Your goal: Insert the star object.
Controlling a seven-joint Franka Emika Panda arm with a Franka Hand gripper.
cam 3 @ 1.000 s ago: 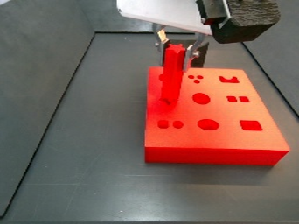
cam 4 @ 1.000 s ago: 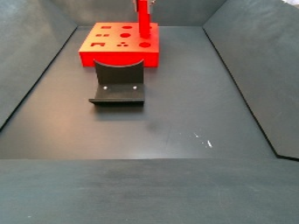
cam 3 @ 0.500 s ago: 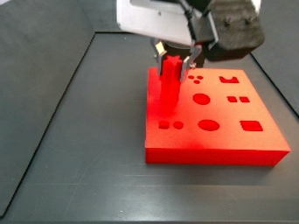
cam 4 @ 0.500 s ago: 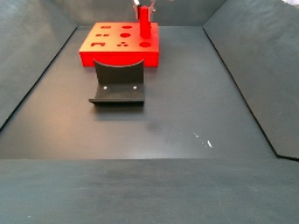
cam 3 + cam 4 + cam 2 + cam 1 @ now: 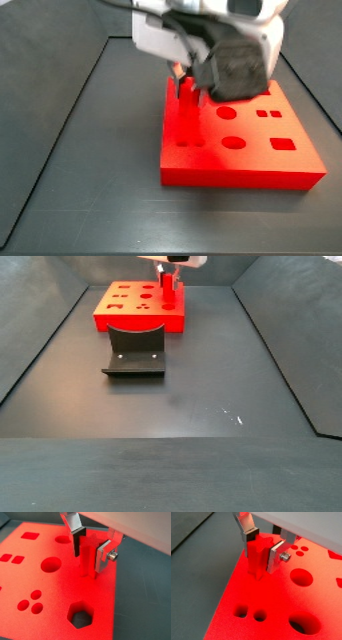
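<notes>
- The gripper stands directly over the red block, its two silver fingers closed onto the star object, one plate on each side of the peg; both wrist views show this grasp, the gripper again clamped on the star object.
- The star object is upright, a slender ridged red peg, with its lower end meeting the top face of the red block; whether the tip has gone into a hole cannot be told, since red lies on red there.
- In a wrist view, round holes lie near the peg: a pair of small ones and larger ones further across the block.
- In a wrist view, a hexagonal hole and a cluster of three small round holes also show on the red block.
- In a side view the gripper is blurred, above the far left part of the red block, with the star object below it.
- In a side view the red block sits at the far end of the dark tabletop, the star object upright on its right side.
- The fixture stands on the tabletop just in front of the block.
</notes>
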